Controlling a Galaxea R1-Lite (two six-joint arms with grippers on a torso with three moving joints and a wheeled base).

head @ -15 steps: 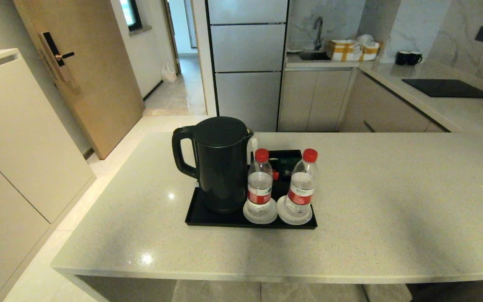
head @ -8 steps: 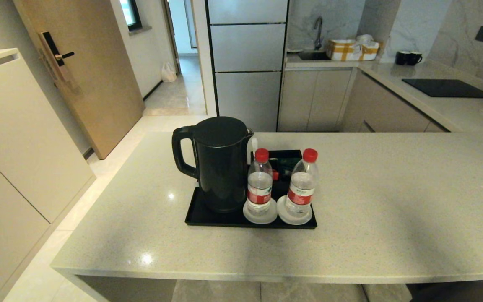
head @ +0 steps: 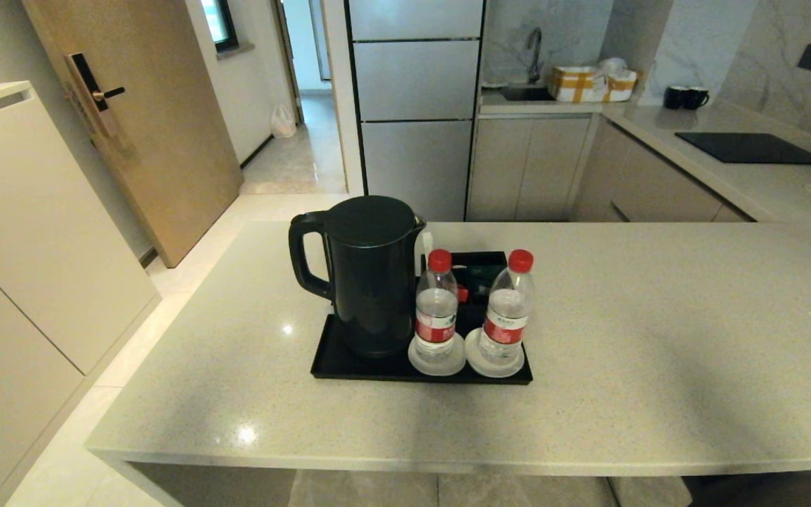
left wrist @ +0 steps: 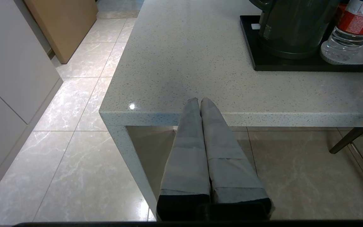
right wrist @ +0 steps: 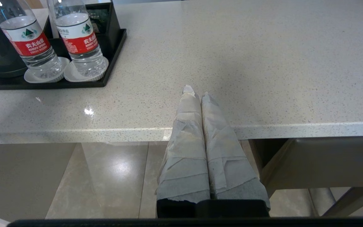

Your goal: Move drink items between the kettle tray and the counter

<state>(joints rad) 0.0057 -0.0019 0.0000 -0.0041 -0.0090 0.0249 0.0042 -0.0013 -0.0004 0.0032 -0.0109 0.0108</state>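
On the tray (head: 349,366) stand kettle (head: 370,274) and two bottles (head: 436,310).

Head view looks down from above; both low wrist views share the tray (head: 349,366) on the counter (head: 659,338)

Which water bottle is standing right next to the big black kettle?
The left bottle, on the left coaster. It stands beside the kettle. The other bottle stands farther right, near the tray's right end.
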